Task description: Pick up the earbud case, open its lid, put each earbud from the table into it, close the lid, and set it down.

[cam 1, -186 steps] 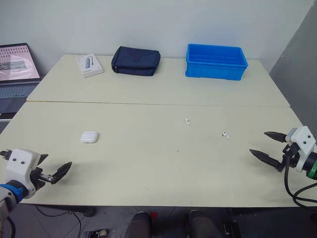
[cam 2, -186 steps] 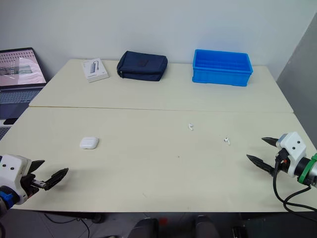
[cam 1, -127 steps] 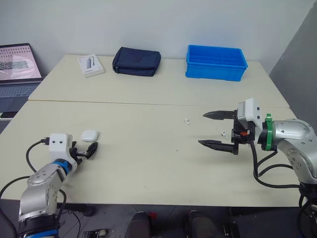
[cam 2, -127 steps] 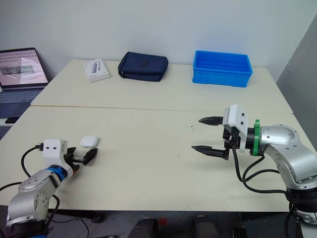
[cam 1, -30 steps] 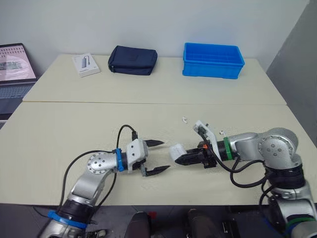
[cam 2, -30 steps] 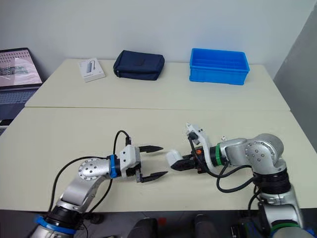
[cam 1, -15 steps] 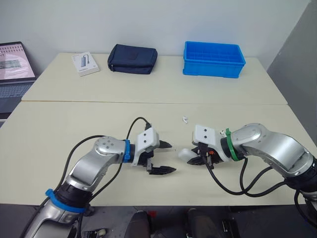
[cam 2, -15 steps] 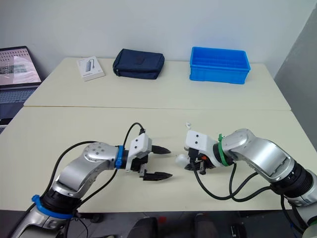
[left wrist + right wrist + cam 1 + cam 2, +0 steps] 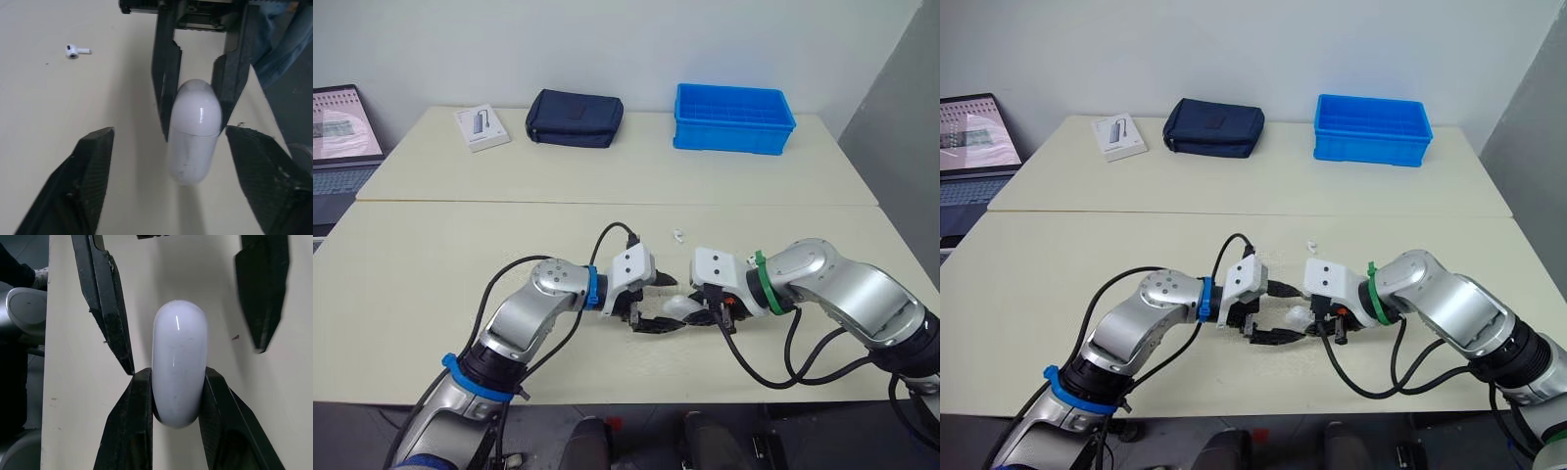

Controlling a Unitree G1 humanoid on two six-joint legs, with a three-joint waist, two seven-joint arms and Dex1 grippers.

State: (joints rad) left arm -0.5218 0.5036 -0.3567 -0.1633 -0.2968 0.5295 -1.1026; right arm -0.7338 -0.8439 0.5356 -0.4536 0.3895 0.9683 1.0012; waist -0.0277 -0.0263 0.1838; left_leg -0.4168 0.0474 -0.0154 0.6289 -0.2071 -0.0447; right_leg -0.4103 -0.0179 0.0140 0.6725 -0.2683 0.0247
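The white earbud case (image 9: 677, 305) hangs just above the table near its front middle, lid closed, with my right gripper (image 9: 178, 382) shut on one end of it. My left gripper (image 9: 168, 134) faces it from the left, open, its black fingers (image 9: 105, 308) standing on either side of the case's free end with a gap on each side. The right gripper's fingers (image 9: 164, 88) clamp the case in the left wrist view. One white earbud (image 9: 677, 236) lies on the table just behind the two grippers; the left wrist view shows an earbud (image 9: 76, 50) beside the case.
At the back of the far table stand a blue bin (image 9: 734, 117), a navy pouch (image 9: 574, 117) and a small white box (image 9: 481, 127). A laptop (image 9: 342, 127) sits off the table's left end. Both arms' cables loop over the front of the table.
My left gripper has moved right up to the case and now straddles its free end, with its fingers drawn closer together. The right gripper keeps the case in about the same spot.
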